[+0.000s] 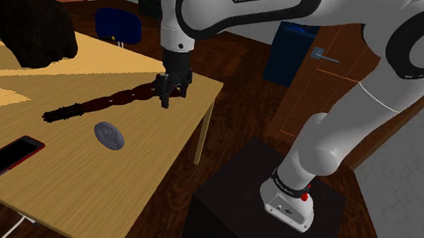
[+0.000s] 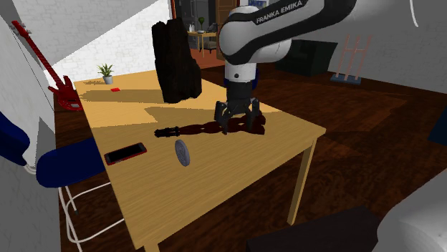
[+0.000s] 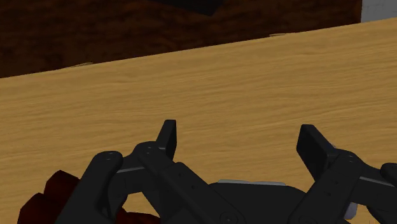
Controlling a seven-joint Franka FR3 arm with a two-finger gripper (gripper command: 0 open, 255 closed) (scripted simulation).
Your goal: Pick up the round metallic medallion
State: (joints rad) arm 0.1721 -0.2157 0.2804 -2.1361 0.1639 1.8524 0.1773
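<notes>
The medallion [image 1: 109, 135] is a round grey disc standing on its edge on the wooden table [image 1: 59, 196], also seen edge-on in the second exterior view [image 2: 183, 152]. My black gripper [image 1: 166, 94] hangs just above the table, up and to the shoulder view's right of the medallion and well apart from it. In the second exterior view the gripper [image 2: 237, 122] is over the thick end of a dark red turned rod [image 2: 208, 130]. In the wrist view the gripper [image 3: 242, 141] is open, with only bare tabletop [image 3: 242, 83] between the fingers.
The dark red rod [image 1: 104, 103] lies under and beside the gripper. A red phone [image 1: 4, 159] lies near the table's front left. A tall dark rock-like block [image 2: 175, 61] stands at the back, with a small plant [image 2: 106, 71] and a red guitar [image 2: 61, 82] beyond. The table edge [image 1: 207, 114] is close to the gripper.
</notes>
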